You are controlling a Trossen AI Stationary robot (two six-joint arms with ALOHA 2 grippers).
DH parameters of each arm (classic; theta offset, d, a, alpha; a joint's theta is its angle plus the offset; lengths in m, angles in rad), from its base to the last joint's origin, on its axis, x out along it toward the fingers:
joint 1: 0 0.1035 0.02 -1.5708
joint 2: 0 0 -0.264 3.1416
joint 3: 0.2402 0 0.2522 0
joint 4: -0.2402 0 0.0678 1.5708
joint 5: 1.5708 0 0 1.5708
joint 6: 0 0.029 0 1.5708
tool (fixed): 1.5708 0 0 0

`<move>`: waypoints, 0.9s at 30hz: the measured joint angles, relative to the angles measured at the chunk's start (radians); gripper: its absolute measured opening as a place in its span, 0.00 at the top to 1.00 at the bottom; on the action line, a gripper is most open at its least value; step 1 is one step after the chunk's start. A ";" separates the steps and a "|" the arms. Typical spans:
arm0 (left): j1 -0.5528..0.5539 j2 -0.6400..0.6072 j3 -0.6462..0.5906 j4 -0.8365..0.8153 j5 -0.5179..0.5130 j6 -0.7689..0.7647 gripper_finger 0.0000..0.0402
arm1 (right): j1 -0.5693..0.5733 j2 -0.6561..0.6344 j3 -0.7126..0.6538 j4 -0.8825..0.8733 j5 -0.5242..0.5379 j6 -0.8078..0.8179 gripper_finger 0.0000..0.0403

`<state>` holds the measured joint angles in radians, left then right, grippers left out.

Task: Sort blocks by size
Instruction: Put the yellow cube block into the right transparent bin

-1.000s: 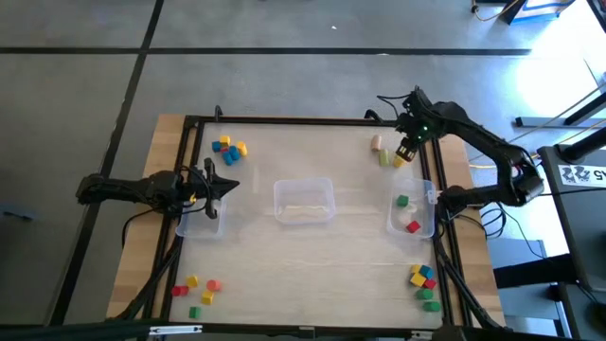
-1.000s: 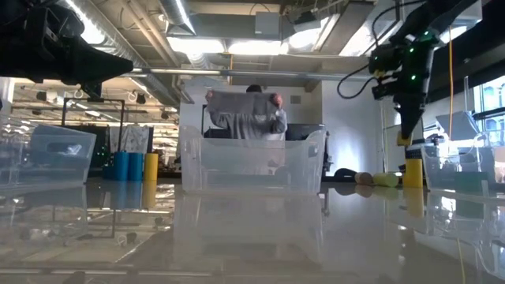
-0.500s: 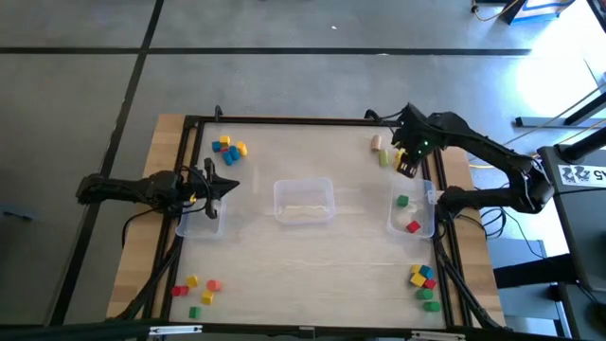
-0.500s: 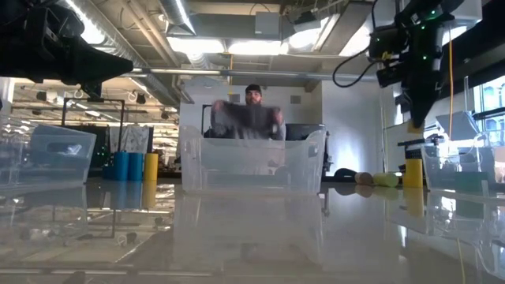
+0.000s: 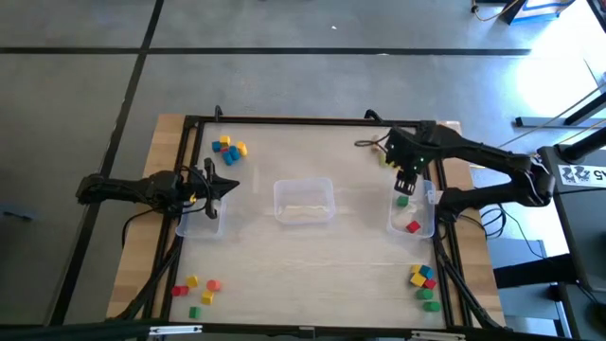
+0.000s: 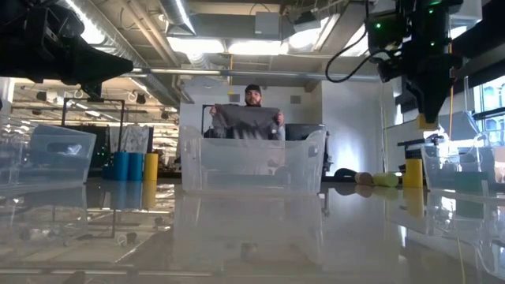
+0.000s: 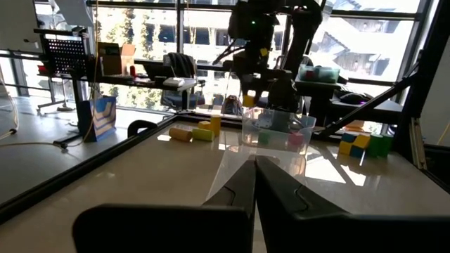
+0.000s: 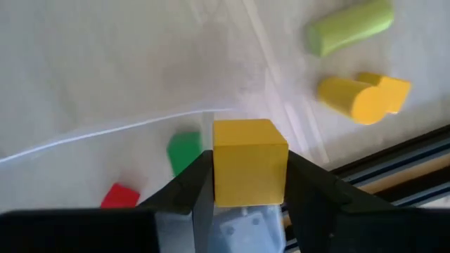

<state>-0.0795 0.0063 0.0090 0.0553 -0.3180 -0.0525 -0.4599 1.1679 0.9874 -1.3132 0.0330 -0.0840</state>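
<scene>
We see a yellow cube [image 8: 249, 161] clamped between the 2 fingers of the right gripper [image 5: 405, 184], which hangs above the far edge of the right bin [image 5: 425, 224]. Inside this bin lie a green block [image 5: 402, 201] and a red block [image 5: 413, 226], and much of its floor is free. Just beyond the bin, near the far right corner of the table [image 5: 322, 256], the right wrist view shows a green cylinder [image 8: 349, 26] and a yellow cylinder [image 8: 363, 97] lying close to the black frame rail; from above the arm hides most of them.

The other blocks are in small groups near the corners: one group [image 5: 228, 149] at the far left, one [image 5: 197, 289] at the near left, one [image 5: 423, 281] at the near right. The middle of the table is open around the centre bin [image 5: 303, 201].

The left gripper [image 5: 227, 186] waits at the left edge over the left bin [image 5: 203, 224], with its fingers pressed together, as the left wrist view shows.

The low view shows what the top camera cannot: the glossy table reflects the bins, and behind it a person [image 6: 248, 117] holds up a grey cloth under ceiling lights. The left wrist view shows large windows behind the right arm.
</scene>
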 joint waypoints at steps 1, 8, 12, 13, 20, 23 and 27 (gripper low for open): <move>0.000 0.000 0.000 0.000 0.000 0.000 0.99 | 0.020 0.000 0.000 -0.006 0.000 0.015 0.65; 0.000 0.000 0.000 0.000 0.000 0.000 0.99 | 0.150 0.000 0.000 -0.018 0.000 0.122 0.65; 0.000 0.000 0.000 0.000 0.000 0.000 0.99 | 0.207 0.000 0.000 -0.022 0.000 0.170 0.65; 0.000 0.000 0.000 0.000 0.000 0.000 0.99 | 0.219 0.000 0.000 -0.024 0.000 0.182 0.65; 0.000 0.000 0.000 0.000 0.000 0.000 0.99 | 0.293 0.000 0.000 -0.024 0.011 0.245 0.65; 0.000 0.000 0.000 0.000 0.000 0.000 0.99 | 0.319 0.000 0.000 -0.024 0.014 0.270 0.65; 0.000 0.000 0.000 0.000 0.000 0.000 0.99 | 0.351 0.000 0.000 -0.024 0.038 0.297 0.65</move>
<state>-0.0795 0.0063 0.0093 0.0555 -0.3180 -0.0521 -0.1085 1.1683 0.9874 -1.3373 0.0707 0.2127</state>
